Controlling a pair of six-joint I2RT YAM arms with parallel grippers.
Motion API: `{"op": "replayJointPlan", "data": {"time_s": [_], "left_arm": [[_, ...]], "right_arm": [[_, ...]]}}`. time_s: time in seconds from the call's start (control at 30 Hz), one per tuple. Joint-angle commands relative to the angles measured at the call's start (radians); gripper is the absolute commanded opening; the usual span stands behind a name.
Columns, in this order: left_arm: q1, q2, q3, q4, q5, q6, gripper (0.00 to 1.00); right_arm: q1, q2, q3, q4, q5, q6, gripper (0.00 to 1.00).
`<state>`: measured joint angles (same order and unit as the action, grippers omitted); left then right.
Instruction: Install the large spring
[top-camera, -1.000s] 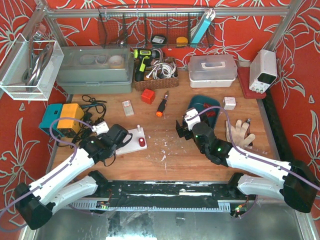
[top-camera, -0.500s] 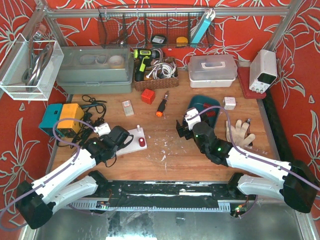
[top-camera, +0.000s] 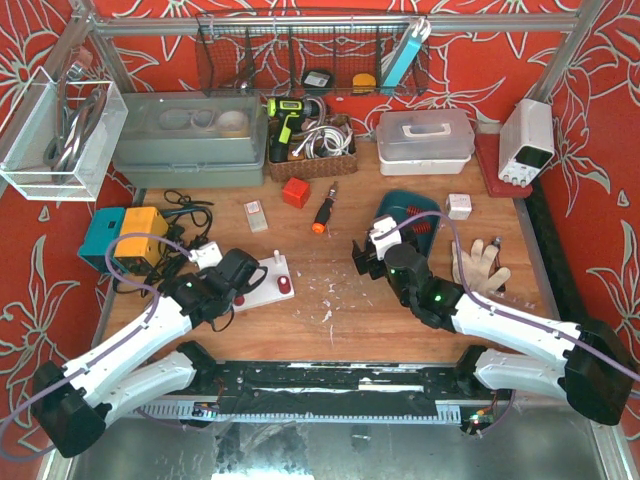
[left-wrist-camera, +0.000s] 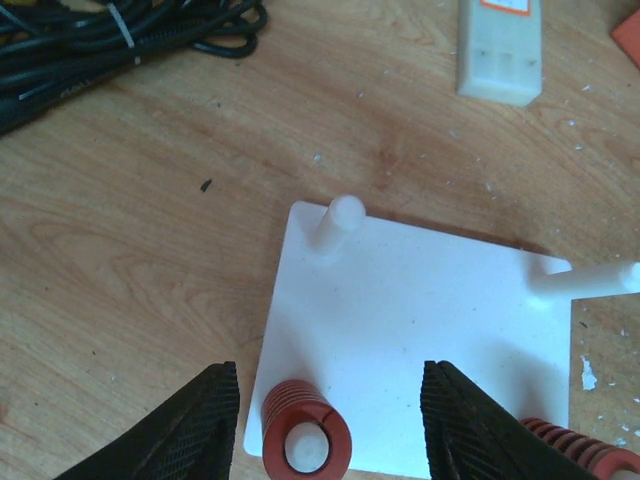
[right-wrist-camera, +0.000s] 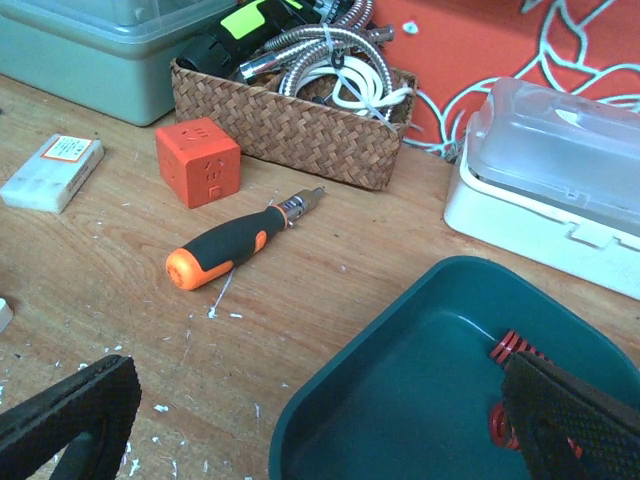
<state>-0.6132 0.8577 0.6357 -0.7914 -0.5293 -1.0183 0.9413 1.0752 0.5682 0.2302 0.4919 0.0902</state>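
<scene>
The white peg plate lies under my left gripper, whose jaws stand about half open and hold nothing. A red spring sits over a white peg at the plate's near left corner, between my fingers and closer to the left one, touching neither. A wider red spring stands at the near right corner, outside the right finger. Two pegs are bare. In the top view the left gripper is over the plate. My right gripper is open and empty beside the teal tray, which holds more red springs.
An orange-handled screwdriver, an orange cube and a wicker basket lie beyond the right gripper. A white block and black cables lie beyond the plate. A glove lies at the right.
My left gripper has shifted slightly over the plate, and a red spring now shows beside its fingers in the top view. The right arm has not moved.
</scene>
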Motion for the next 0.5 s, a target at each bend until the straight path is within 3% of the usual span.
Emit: {"op": "replayJointPlan", "data": {"time_s": [0.0,0.17,0.33,0.4,0.43,0.47], "left_arm": [[0.003,-0.004,0.049,0.016,-0.063,0.032,0.54],[0.003,-0.066,0.041,0.296,0.062,0.276,0.62],[0.003,-0.13,-0.073,0.689,0.283,0.466,0.72],[0.003,-0.115,-0.1,0.8,0.351,0.499,0.85],[0.003,-0.097,-0.107,0.848,0.378,0.506,0.99],[0.003,-0.075,-0.112,0.888,0.397,0.509,1.0]], "right_arm": [[-0.008,0.005,0.001,-0.009,0.02,0.057,0.99],[-0.042,0.012,0.029,-0.078,0.05,0.162,0.99],[-0.168,0.086,0.17,-0.356,-0.063,0.311,0.97],[-0.237,0.123,0.217,-0.442,-0.126,0.359,0.96],[-0.261,0.144,0.231,-0.473,-0.144,0.385,0.96],[-0.278,0.161,0.237,-0.485,-0.153,0.408,0.95]]}}
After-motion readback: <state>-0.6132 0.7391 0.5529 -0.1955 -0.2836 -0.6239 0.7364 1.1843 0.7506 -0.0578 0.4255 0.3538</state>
